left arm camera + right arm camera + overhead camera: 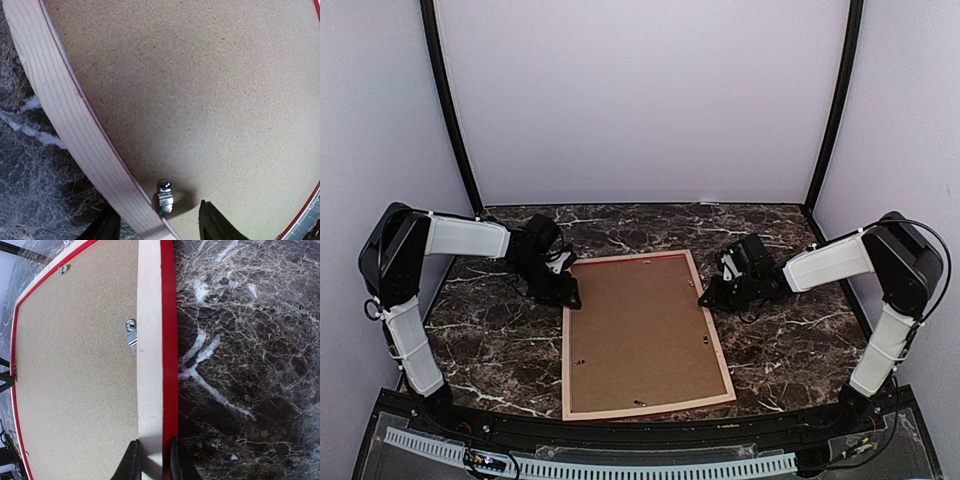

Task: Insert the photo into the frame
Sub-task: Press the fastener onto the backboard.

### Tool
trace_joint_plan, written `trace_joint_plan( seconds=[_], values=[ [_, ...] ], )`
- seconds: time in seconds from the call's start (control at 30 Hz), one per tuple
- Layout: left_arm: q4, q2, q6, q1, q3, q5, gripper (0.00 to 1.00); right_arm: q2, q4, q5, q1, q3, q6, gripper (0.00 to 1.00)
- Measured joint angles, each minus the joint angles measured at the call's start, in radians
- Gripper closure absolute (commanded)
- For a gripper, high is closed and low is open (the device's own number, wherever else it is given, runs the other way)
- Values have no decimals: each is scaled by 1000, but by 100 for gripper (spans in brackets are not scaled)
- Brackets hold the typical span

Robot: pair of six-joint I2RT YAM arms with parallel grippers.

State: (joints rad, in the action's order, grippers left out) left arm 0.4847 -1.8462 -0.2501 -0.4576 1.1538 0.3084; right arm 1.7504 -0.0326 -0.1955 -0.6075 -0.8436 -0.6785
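Note:
The frame (716, 348) lies face down on the marble table, pale wood back up, with a red edge showing. A plain brown backing board (640, 335) fills it, and the photo is hidden. My left gripper (160, 226) is open at the frame's far left corner, its jaws astride the pale rail (70, 115) and a small metal clip (165, 196). Neither finger presses on the rail or the clip. My right gripper (155, 462) is shut on the frame's right rail (155, 340), one finger on the pale inner side and one on the red outer side.
Several metal clips (131, 335) sit along the inner edge of the rails. Dark marble table (490, 340) shows on both sides of the frame. Pale walls with black corner posts close the back and sides. The arm bases stand at the near edge.

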Motion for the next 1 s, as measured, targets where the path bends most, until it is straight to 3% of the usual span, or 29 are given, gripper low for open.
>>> trace_joint_plan(
  seconds=[0.47, 1.0],
  values=[
    [-14, 18, -35, 67, -27, 35, 48, 0, 0, -1, 0, 0, 0, 100],
    [-15, 12, -21, 67, -23, 21, 48, 9, -31, -11, 0, 5, -2, 100]
  ],
)
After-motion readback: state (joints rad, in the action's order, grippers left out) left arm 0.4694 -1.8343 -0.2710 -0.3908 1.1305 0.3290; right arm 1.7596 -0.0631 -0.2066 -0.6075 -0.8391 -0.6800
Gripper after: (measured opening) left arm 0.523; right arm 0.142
